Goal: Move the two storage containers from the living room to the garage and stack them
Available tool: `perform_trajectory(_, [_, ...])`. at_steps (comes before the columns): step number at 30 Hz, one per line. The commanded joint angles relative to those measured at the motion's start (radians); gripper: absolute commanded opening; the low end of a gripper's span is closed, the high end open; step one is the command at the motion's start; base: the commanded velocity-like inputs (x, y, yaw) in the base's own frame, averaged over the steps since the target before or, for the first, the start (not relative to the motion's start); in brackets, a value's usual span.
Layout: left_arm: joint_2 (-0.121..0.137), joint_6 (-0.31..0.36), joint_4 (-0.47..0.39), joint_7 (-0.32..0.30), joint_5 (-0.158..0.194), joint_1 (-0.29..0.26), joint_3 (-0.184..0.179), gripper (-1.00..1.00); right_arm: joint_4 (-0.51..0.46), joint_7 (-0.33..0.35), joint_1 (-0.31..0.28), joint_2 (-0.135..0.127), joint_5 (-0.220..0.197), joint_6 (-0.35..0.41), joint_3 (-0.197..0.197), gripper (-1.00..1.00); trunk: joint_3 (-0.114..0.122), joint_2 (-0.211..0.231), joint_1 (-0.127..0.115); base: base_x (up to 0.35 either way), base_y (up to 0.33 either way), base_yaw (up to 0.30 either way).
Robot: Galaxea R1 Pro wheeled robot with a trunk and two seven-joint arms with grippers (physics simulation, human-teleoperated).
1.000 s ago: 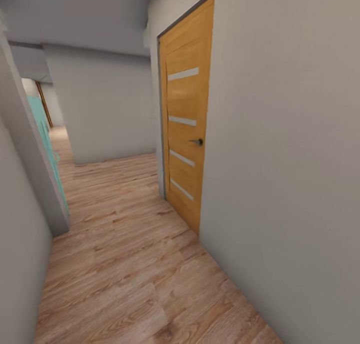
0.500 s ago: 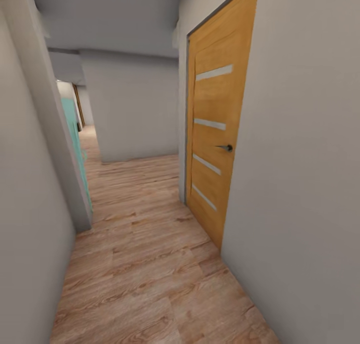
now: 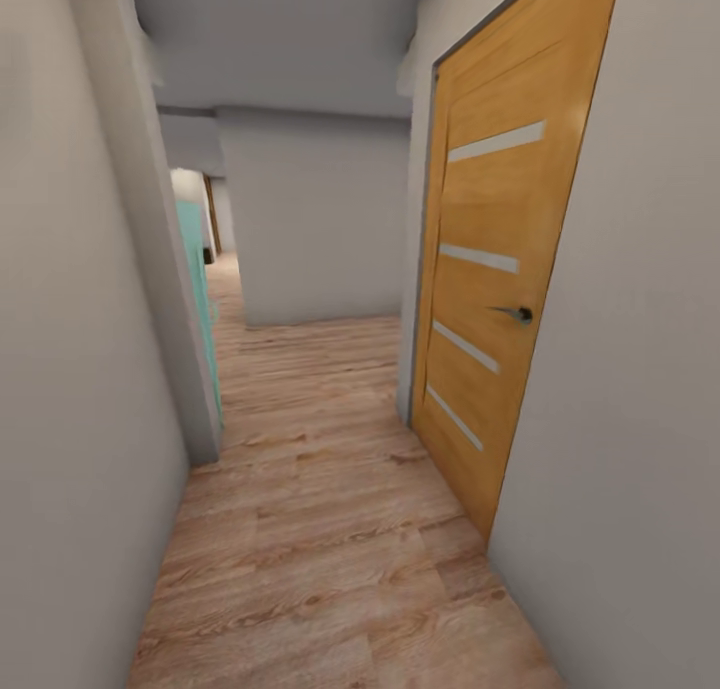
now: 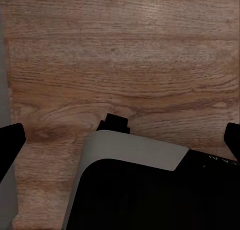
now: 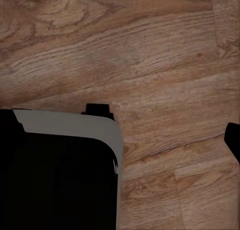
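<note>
You are in a narrow hallway with grey-white walls (image 3: 70, 369) and a light wood plank floor (image 3: 320, 529). On your right stands a shut orange-brown door (image 3: 495, 299) with pale horizontal strips and a dark handle (image 3: 520, 314); on your left a teal panel (image 3: 198, 289) shows past a wall edge. The corridor runs on toward a far wall (image 3: 315, 219). Both wrist cameras look down at the planks over a dark, grey-edged robot body (image 4: 145, 190). Each end effector's dark fingertips (image 4: 10, 140) sit at the picture edges — spread wide, holding nothing. The storage containers aren't visible here.
</note>
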Motion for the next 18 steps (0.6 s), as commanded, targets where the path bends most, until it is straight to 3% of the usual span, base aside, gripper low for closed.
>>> perform_trajectory(1, [-0.001,-0.003,0.001,0.002,0.008,-0.001,-0.009,1.00,0.002,-0.001,-0.001,0.000,-0.007,-0.005,0.008,1.00,0.000,-0.001,0.001,0.323,0.000,0.266])
perform_trajectory(14, [-0.001,-0.002,0.002,0.003,0.009,-0.001,-0.009,1.00,0.002,-0.001,-0.001,0.001,-0.008,-0.005,0.008,1.00,0.009,-0.001,0.001,0.323,0.000,0.265])
perform_trajectory(18, [0.000,-0.002,0.002,0.003,0.009,-0.001,-0.009,1.00,0.002,0.000,-0.001,0.000,-0.006,-0.006,0.008,1.00,0.011,-0.001,0.001,0.323,0.000,0.123])
